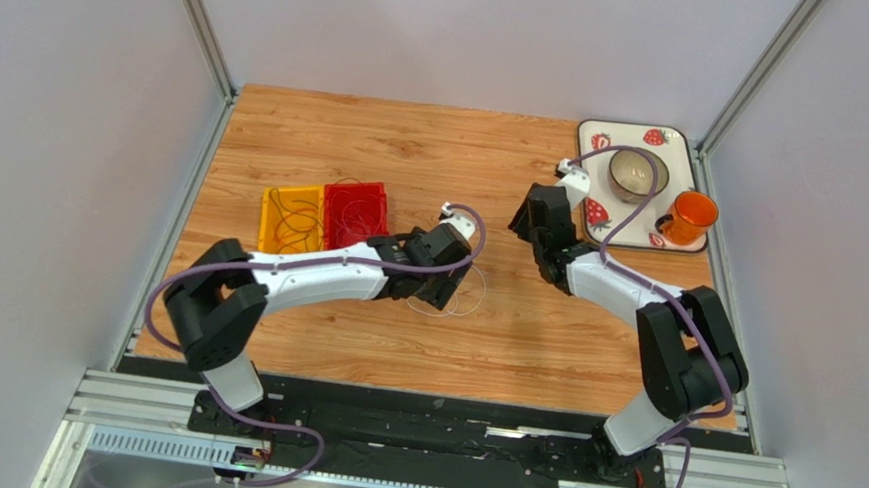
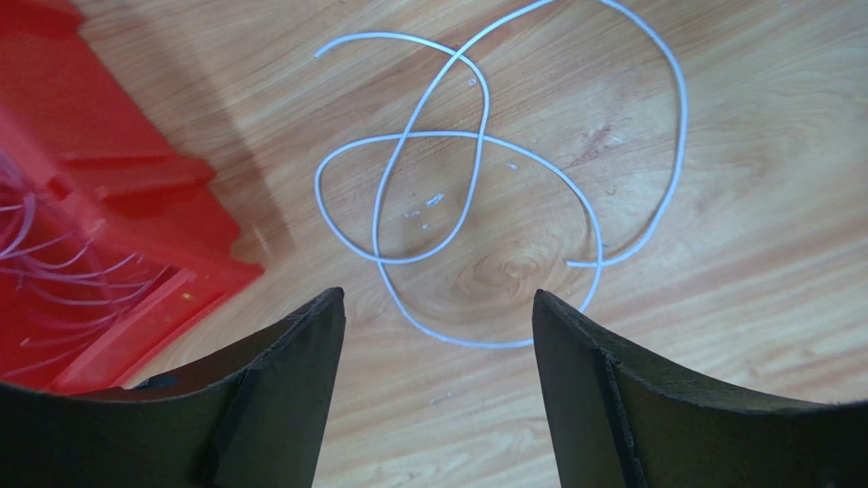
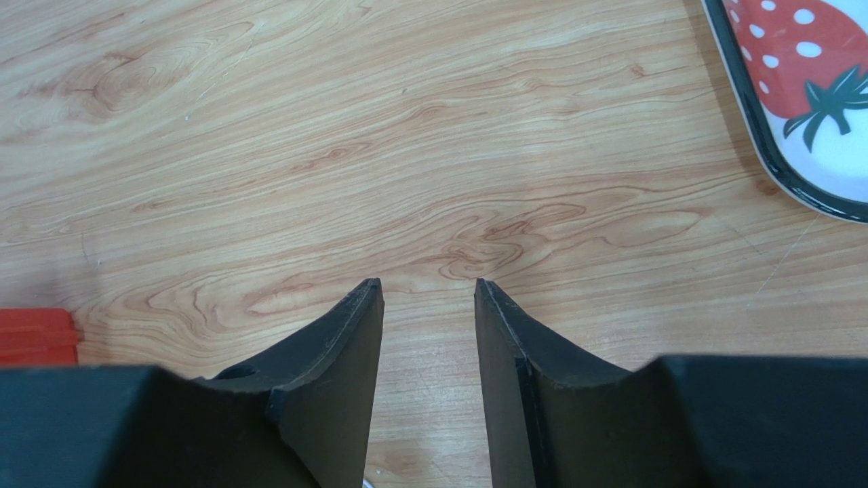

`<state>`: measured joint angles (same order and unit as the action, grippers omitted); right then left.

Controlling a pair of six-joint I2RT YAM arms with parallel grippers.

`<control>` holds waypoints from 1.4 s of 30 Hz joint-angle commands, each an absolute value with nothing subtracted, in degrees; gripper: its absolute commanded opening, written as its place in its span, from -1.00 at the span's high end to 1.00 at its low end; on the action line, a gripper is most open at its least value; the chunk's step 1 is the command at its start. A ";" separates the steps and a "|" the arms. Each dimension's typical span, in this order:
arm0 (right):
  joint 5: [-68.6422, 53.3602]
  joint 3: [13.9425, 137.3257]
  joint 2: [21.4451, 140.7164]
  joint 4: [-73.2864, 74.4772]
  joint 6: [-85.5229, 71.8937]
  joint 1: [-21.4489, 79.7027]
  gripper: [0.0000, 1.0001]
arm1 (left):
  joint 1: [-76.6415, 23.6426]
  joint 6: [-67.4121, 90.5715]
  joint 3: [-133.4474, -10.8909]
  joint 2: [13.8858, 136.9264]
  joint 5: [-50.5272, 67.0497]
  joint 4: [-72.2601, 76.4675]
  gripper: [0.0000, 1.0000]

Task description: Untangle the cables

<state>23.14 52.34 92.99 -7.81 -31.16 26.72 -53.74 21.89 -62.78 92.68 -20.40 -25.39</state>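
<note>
White cable: one pale cable (image 2: 482, 134) lies loose on the wooden table (image 1: 414, 144), looping over itself at several crossings just ahead of the left gripper.
Other cables: more thin strands sit bundled in the red tray (image 2: 112, 193) to the side; the loose one lies near it but does not touch it.
Left gripper: the left gripper (image 2: 436, 297) hovers over the near end of the loops, jaws spread wide, nothing between them.
Right gripper: the right gripper (image 3: 426, 285) is well apart over bare wood, with a narrower gap between its jaws and nothing in it.
Risk, the pinch: the cable is thin and flat on the wood, so the fingers could skid over it and close on air.
Risk, the crossing: a grab at an overlap could catch two strands, and pulling would likely tighten the loop.
Risk, the drag: a pull toward the red tray could mix this cable into that bundle.
Left wrist view alone: every crossing of the white cable is plain.
Top view alone: both arms, the yellow tray (image 1: 290, 218) beside the red one, and the strawberry tray (image 1: 587, 133) with bowl (image 1: 638, 175) and orange cup (image 1: 689, 215); the white cable is barely visible.
Right wrist view alone: only a tiny bit of the white cable, at the bottom edge.
</note>
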 commanded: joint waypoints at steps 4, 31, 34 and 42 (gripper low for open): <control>20.48 53.61 94.04 -9.41 -34.01 24.96 0.15 | -50.98 20.30 -64.52 98.09 -16.53 -17.59 -0.64; 13.89 55.72 97.29 -7.91 -36.74 21.53 0.17 | -44.83 16.00 -58.10 103.27 -5.98 -7.74 -0.39; 13.36 55.90 97.56 -7.74 -36.91 21.36 0.17 | -44.82 16.17 -58.01 103.62 -6.15 -7.65 -0.25; 12.48 56.42 98.00 -7.30 -37.18 20.83 0.19 | -44.91 17.93 -56.34 103.71 -4.49 -7.03 0.55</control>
<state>12.86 53.98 97.43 -6.68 -36.27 21.28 -44.88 16.73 -58.24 102.67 -7.20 -7.57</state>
